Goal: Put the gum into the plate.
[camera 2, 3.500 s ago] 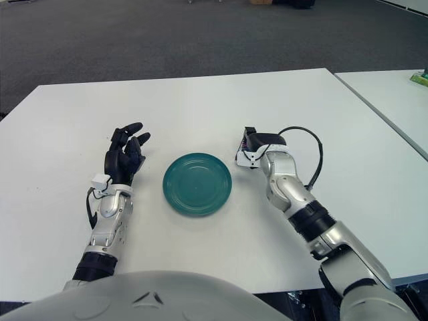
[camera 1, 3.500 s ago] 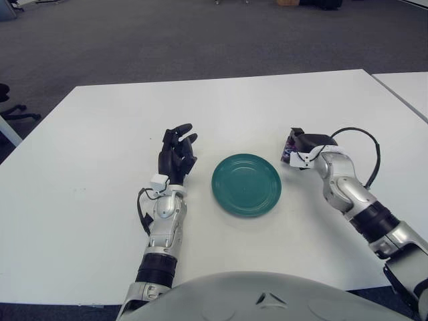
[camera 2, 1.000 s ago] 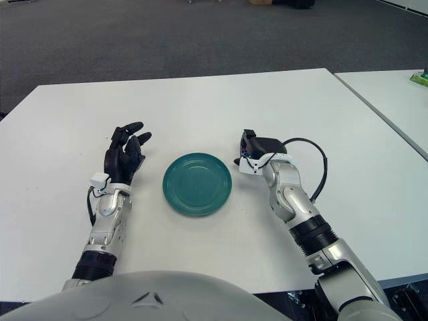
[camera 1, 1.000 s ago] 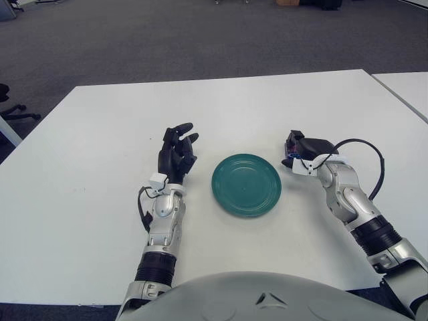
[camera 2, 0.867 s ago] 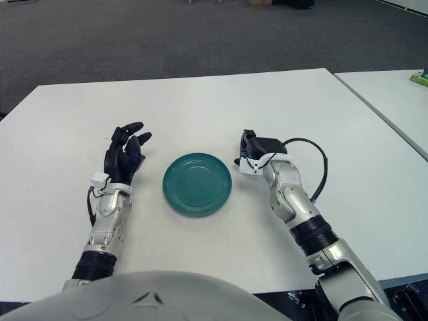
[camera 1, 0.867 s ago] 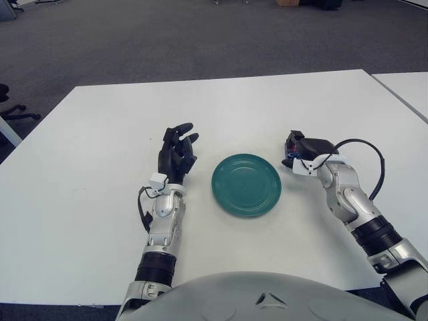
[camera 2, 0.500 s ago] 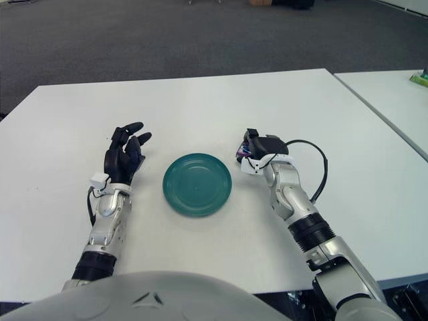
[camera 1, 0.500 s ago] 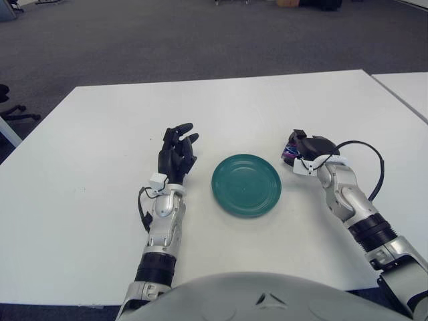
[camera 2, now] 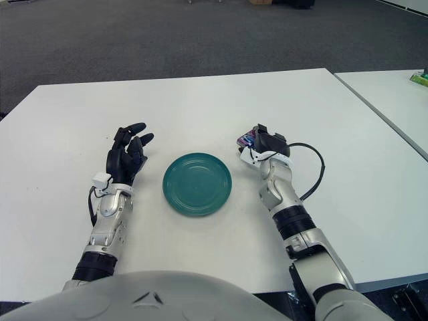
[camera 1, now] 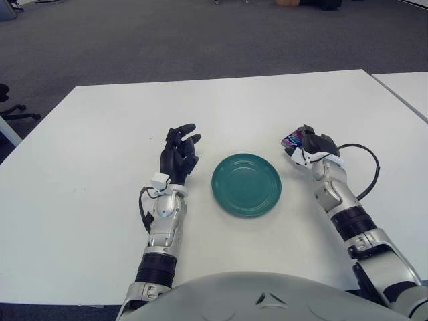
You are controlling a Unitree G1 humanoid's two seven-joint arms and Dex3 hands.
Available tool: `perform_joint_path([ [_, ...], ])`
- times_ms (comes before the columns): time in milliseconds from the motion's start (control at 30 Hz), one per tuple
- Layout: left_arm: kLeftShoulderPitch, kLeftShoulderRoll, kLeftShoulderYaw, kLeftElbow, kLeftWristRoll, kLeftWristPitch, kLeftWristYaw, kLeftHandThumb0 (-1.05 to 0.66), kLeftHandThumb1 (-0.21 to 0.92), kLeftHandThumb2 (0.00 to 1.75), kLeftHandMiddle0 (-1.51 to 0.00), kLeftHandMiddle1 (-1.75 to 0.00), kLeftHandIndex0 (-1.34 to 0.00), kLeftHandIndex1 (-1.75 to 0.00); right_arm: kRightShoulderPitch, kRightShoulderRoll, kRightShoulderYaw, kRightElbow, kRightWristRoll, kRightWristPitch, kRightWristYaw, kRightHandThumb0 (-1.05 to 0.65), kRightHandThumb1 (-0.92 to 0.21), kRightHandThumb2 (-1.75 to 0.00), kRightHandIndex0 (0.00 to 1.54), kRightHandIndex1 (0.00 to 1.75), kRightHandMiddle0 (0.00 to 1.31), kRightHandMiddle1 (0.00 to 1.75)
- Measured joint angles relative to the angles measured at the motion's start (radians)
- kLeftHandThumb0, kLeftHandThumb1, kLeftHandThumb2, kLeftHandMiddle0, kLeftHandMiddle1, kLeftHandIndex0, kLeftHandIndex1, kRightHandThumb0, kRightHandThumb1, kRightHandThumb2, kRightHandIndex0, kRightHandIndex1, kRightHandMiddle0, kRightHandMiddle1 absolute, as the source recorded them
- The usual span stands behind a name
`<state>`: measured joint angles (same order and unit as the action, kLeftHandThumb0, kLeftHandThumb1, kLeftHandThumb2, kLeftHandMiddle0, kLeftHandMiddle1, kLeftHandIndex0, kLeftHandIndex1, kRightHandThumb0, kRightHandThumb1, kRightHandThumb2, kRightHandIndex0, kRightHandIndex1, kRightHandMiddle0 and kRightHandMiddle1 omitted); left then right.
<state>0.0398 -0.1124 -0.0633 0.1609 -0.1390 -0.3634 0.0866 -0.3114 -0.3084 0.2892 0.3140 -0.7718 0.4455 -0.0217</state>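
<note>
Evidently the right hand is opening at the gum, a light, slippery little pack best pinched across its flat sides, just right of the plate mid-desk, while the left hand, fingers loosely spread, shows left of the plate.

Right hand low over the desk, fingers opening at a small packet — left hand idle, fingers spread.
</note>
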Motion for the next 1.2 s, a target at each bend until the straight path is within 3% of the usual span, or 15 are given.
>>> perform_joint_path([
  [500, 0.000, 0.000, -0.005, 0.000, 0.012, 0.004, 0.002, -0.76, 0.92, 0.68, -0.37, -0.93, -0.29, -1.18, 0.000, 0.070, -0.022, 0.003, 0.034, 0.066, -0.077, -0.85, -0.92, -0.42, 0.13, 0.28, 0.00, 0.48],
  [1200, -0.007, 0.000, 0.000, 0.030, -0.014, 0.001, 0.000, -0.75, 0.92, 0.69, -0.35, -0.91, -0.29, -1.18, -0.021, 0.017, 0.043, 0.089, 0.008, 0.019, -0.118, -0.85, -0.92, -0.42, 0.19, 0.31, 0.00, 0.46],
])
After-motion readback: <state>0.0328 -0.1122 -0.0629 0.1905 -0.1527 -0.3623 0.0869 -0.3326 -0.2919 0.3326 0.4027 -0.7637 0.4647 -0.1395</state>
